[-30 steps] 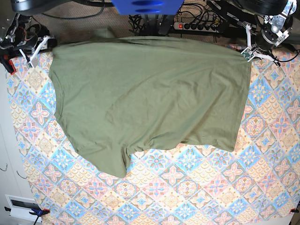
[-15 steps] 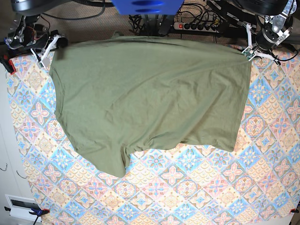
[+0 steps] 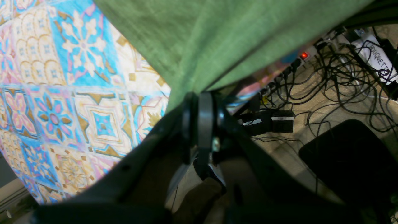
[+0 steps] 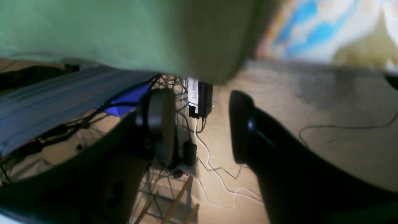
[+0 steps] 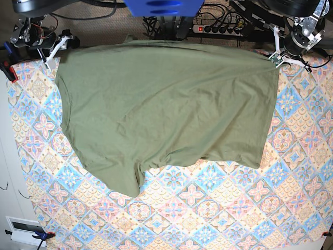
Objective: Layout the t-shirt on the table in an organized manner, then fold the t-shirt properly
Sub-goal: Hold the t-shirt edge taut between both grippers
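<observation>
The olive-green t-shirt (image 5: 166, 104) lies spread and wrinkled over the far half of the table (image 5: 208, 219), one sleeve pointing to the near left. My left gripper (image 5: 274, 58) is at the shirt's far right corner. In the left wrist view it (image 3: 199, 105) is shut on a pinch of the t-shirt (image 3: 217, 37) beyond the table (image 3: 62, 93) edge. My right gripper (image 5: 54, 52) is at the far left corner. In the right wrist view it (image 4: 199, 124) stands open, with the t-shirt (image 4: 124, 31) edge just beyond the fingertips and nothing between them.
Beyond the far table edge lie a power strip (image 5: 218, 28) with a red light and tangled cables (image 3: 342, 77) on the floor. A blue part (image 5: 164, 8) hangs above the far middle. A clamp (image 5: 10, 70) grips the left table edge.
My right gripper has moved right and toward the far edge at the shirt's left corner, and its jaws now stand wider. The left gripper and its pinched corner have not moved.
</observation>
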Motion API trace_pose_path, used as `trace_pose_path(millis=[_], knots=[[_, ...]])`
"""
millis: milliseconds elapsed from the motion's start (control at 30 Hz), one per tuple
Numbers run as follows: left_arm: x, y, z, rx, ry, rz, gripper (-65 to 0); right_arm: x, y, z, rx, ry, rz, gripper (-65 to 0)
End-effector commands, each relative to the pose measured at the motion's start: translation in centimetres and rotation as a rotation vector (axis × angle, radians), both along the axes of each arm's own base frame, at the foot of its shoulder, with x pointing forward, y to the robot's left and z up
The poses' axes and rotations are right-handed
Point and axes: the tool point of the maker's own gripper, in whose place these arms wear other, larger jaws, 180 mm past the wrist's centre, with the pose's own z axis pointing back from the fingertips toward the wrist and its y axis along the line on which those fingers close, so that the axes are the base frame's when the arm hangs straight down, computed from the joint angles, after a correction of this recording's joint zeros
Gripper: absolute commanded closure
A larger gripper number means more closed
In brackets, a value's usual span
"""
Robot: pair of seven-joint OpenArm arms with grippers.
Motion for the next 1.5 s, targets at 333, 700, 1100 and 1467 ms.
trace_pose_path(millis=[333,700,1100,1467], knots=[[0.7,0.2,0.7,0.005,-0.028,-0.010,0.0,1.9,-1.0,1.0,-0.017,-0.087,-0.024,-27.3],[0.8,0.2,0.7,0.006,-0.030,-0.009,0.0,2.4,-1.0,1.1,-0.015,-0.118,-0.034,-42.2],[0.8,0.2,0.8,0.007,-0.031,-0.009,0.0,2.0,-1.0,1.1,-0.016,-0.104,-0.028,-15.4],[0.8,0.3,0.8,0.007,-0.033,-0.006,0.0,0.6,-2.6,2.1,-0.064,-0.043,-0.012,-0.4]])
